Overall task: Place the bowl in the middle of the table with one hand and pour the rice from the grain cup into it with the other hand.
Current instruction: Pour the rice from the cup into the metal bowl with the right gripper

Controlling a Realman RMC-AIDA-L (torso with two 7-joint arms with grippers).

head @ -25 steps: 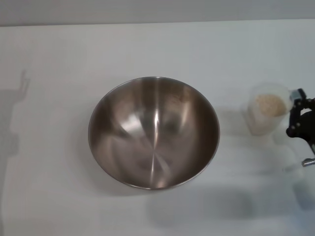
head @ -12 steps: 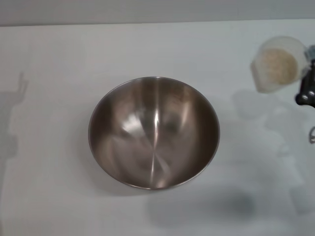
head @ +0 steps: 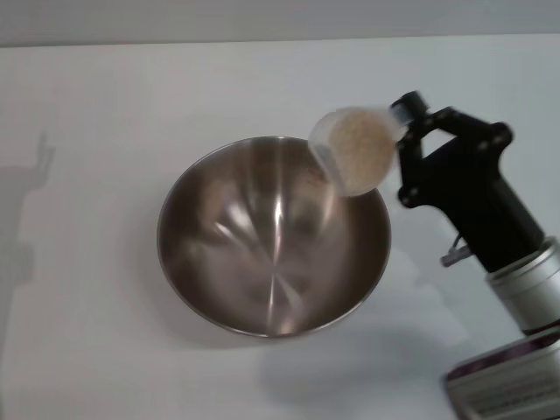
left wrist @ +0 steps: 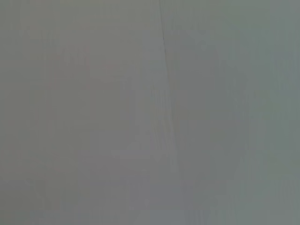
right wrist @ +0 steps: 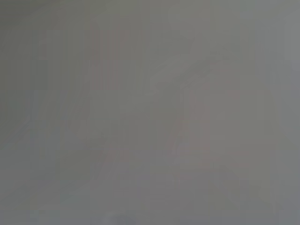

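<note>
While the right gripper [head: 404, 131] stayed out of the bowl itself, its jaws were clamped on the grain cup [head: 353, 150], holding it tipped above the far right part of the bowl's rim, mouth turned toward the head camera. The rice [head: 360, 145] sat inside the cup; none showed in the bowl [head: 273, 236], which rested around the middle of the table [head: 105, 105]. The pouring step looked just begun, and the next move called for tilting the cup further over the bowl's hollow. No left gripper appeared anywhere; both wrist views showed only blank grey.
</note>
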